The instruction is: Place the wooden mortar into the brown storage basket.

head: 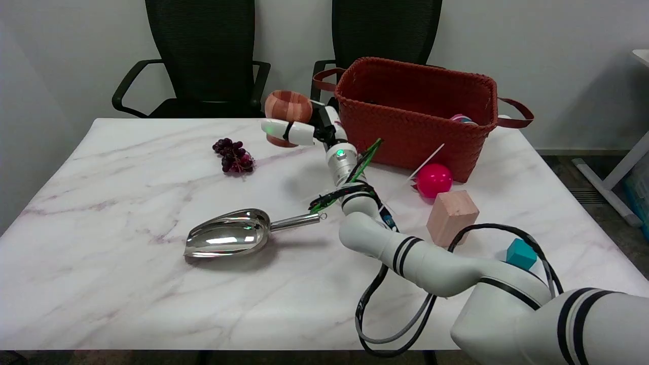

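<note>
On and above a white marble-patterned surface (pixel 127 304), one wooden mortar (pixel 287 107), one brown storage basket (pixel 413 119), one bunch of dark grapes (pixel 233 155), one metal scoop (pixel 236 238), one pink ball (pixel 434 180), one pale wooden block (pixel 452 217) and one teal cube (pixel 520 254) are in view, with two black chairs (pixel 203 56) behind. The mortar is near the far edge, just left of the basket, tilted toward the basket with its round mouth facing up; its base is off the surface. The right arm reaches in from the lower right, bends at the elbow above the surface and stretches toward the far edge. Its robot hand (pixel 304 131) is at the mortar's near side, one white finger lying across the front of the bowl's lower half, holding the mortar. The grapes lie to the mortar's left and nearer; the ball rests against the basket's near wall.
</note>
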`<state>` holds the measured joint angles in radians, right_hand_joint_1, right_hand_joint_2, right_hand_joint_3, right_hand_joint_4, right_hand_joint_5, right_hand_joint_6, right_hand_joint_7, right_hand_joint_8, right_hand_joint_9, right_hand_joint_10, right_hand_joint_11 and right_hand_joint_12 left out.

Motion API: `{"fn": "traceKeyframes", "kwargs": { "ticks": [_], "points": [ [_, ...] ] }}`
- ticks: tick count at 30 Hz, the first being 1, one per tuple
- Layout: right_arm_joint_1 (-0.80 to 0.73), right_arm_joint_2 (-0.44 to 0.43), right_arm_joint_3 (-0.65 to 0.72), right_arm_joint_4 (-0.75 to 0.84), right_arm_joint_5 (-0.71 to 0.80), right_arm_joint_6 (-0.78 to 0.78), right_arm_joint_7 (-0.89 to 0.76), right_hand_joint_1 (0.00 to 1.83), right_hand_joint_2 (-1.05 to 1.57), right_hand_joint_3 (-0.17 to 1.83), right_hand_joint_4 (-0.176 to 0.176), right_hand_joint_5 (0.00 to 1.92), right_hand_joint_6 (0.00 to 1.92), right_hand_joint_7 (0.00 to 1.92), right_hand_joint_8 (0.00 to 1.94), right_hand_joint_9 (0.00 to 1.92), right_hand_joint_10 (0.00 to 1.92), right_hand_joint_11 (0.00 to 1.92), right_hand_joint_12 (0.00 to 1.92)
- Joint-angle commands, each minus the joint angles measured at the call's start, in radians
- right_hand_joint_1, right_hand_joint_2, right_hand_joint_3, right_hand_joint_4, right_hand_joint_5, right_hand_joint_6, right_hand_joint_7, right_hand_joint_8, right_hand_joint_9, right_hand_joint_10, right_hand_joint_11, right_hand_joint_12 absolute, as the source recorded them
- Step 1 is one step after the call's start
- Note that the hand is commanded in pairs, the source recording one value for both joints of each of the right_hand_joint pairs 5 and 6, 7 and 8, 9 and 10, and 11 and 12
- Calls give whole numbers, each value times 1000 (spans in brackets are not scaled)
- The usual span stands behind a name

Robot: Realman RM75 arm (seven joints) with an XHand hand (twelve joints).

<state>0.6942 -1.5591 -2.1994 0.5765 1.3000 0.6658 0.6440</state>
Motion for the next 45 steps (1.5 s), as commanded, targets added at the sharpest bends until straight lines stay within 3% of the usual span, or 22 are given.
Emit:
{"fn": "traceKeyframes", "kwargs": {
  "ticks": [1,12,31,35,45],
  "points": [
    [-91,69,9,281,-84,147,8,1207,686,216,0,668,668,1165,1165,1032,1032,813,813],
    [-81,114,43,374,-84,143,-78,1198,680,273,0,664,664,1176,1176,1041,1041,833,833],
    [-8,195,163,366,-70,116,-186,1189,608,301,0,589,589,1150,1150,1011,1011,799,799],
    [-1,207,220,330,-59,84,-187,1168,521,375,0,582,582,1145,1145,978,978,757,757],
    [115,229,252,76,-56,-14,-179,1139,480,216,0,544,544,1133,1133,941,941,703,703]
  ]
}}
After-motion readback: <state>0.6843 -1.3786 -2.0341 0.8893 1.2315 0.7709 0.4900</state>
